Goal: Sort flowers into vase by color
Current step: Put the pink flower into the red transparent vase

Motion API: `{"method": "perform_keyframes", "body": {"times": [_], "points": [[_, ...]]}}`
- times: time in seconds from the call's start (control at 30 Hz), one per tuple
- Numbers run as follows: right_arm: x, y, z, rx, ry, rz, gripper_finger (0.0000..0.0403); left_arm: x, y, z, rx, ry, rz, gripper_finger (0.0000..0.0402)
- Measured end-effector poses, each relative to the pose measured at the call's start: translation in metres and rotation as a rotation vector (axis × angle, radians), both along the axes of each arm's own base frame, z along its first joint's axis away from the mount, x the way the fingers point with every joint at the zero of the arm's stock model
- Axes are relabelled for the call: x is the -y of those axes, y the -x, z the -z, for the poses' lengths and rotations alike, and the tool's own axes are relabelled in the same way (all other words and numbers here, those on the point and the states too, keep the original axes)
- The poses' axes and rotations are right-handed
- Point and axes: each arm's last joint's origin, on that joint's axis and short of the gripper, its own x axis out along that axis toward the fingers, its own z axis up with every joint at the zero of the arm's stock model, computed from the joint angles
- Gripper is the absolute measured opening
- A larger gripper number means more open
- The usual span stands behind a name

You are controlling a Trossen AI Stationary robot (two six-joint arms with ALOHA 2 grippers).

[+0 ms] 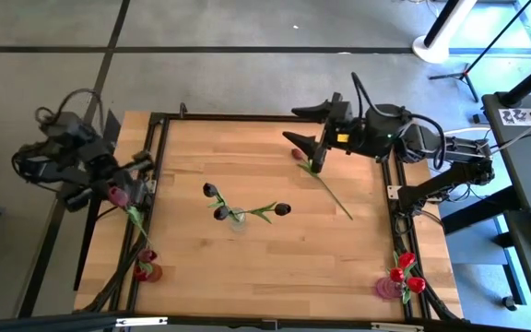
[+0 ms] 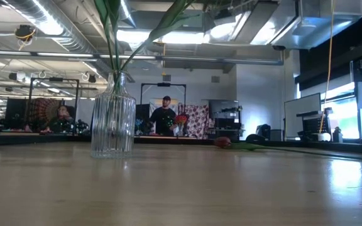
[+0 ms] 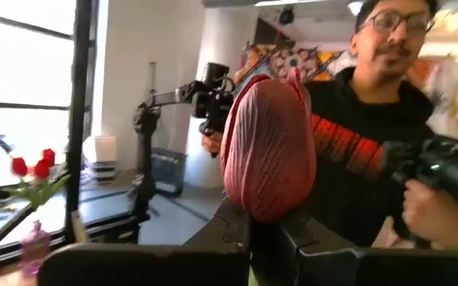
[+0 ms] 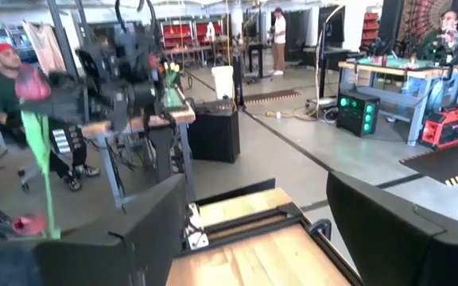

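— Where's the left gripper (image 1: 118, 189) from the clear vase (image 1: 237, 221) in the middle of the table (image 1: 247, 267)?

— Well off to the vase's left, at the table's left edge. Its fingers (image 3: 213, 238) are pressed together on the stem of a pink tulip (image 3: 269, 147), whose head stands just above them.

— And the right gripper (image 1: 307, 124)?

— Beyond the vase, toward the far right part of the table, held above the wood with its fingers (image 4: 388, 222) spread wide and nothing between them.

— Any flowers lying loose?

— One, a reddish tulip (image 1: 324, 187), flat on the wood to the right of the vase, its head near the right gripper.

— What's in the vase?

— Three dark tulips (image 1: 282, 209), heads fanned outward.

— Other vases?

— A small one (image 1: 147, 269) with two pinkish-red tulips at the near left corner from the clear vase, and a pink one (image 1: 387, 288) with red tulips (image 1: 406, 273) at the near right corner.
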Motion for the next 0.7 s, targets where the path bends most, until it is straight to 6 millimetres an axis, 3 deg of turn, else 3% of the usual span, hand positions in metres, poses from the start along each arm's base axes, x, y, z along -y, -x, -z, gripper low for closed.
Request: {"method": "perform_keyframes", "body": {"times": [0.17, 0.33, 0.47, 0.7], "points": [[0.004, 0.0, 0.002, -0.029, 0.017, 0.014, 0.0303, -0.008, 0.029, -0.002, -0.156, -0.063, -0.224, 0.0008], [0.005, 0.0, 0.003, -0.036, 0.019, 0.051, 0.0303, -0.013, 0.04, 0.006, -0.353, -0.063, -0.372, 0.0008], [0.006, 0.001, 0.007, -0.078, 0.021, 0.108, 0.0303, -0.013, 0.042, 0.016, -0.469, -0.049, -0.377, 0.0008], [0.007, 0.002, 0.01, -0.102, -0.003, 0.123, 0.0303, -0.009, 0.045, 0.008, -0.287, -0.003, -0.204, 0.0008]]}}
